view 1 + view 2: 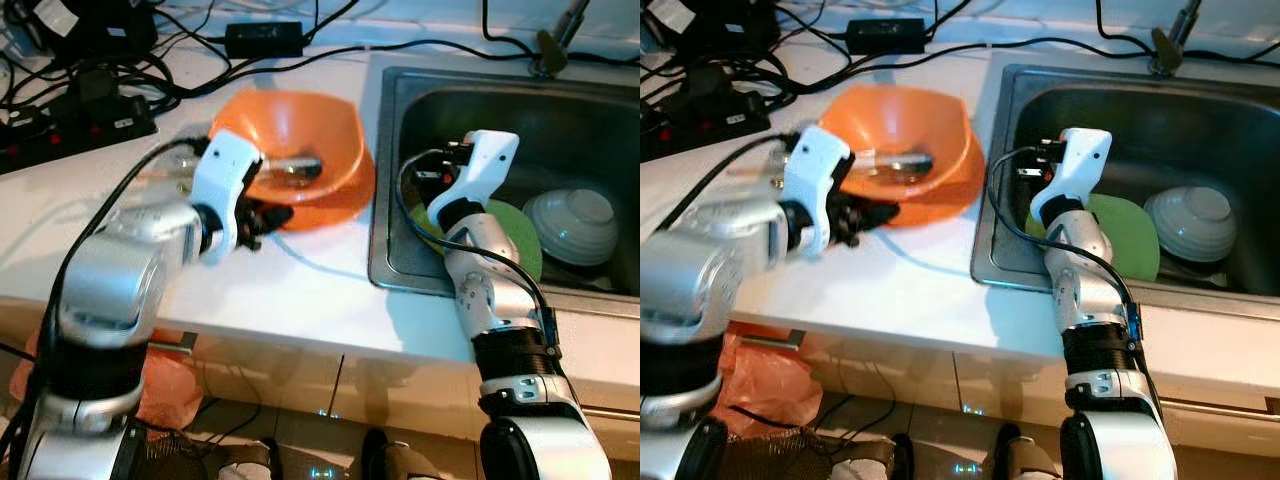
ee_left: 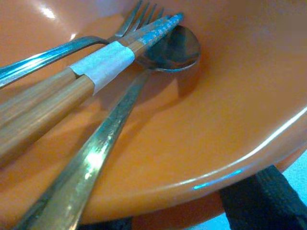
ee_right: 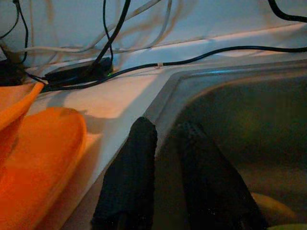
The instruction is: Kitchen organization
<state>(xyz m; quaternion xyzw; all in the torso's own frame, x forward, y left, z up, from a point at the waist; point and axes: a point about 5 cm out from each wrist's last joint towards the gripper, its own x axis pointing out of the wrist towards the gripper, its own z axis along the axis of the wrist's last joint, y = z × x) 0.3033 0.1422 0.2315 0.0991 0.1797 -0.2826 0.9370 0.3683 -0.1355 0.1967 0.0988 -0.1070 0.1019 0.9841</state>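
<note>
Orange bowl: on worktop, just left of sink; holds fork, chopsticks, spoon.
Left hand: at bowl's near side, both fingers outside it, below its rim, closure not discernible. Advice: seat rim deeply, lift level.
Right hand: over sink's left edge, fingers slightly parted, empty; green plate and white bowl lie inside.

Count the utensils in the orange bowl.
3, all lying together inside the orange bowl on the counter: a fork, a spoon, and a taped pair of wooden chopsticks resting across the spoon's head. More could be hidden beneath them.
</note>
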